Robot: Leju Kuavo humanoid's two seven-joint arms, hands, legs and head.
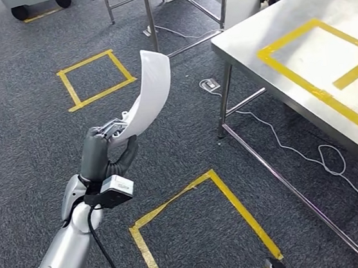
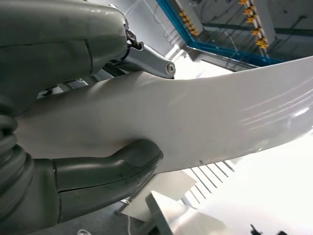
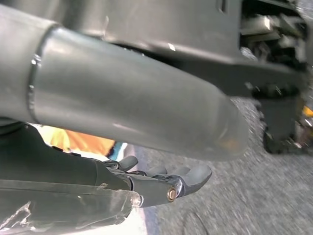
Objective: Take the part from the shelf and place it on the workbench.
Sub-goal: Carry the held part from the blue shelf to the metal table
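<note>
Two yellow tape squares (image 1: pixel 96 79) on grey carpet (image 1: pixel 15 127), one beyond the left hand (image 1: pixel 105 156), one just right of and below it. Steel table (image 1: pixel 275 52) well right of the hand, near edge bare, yellow tape outline on top. White curved part (image 1: pixel 150 92) pinched between thumb and fingers, raised over open carpet. Right hand (image 3: pixel 162 183) hanging empty, fingers loosely extended.
</note>
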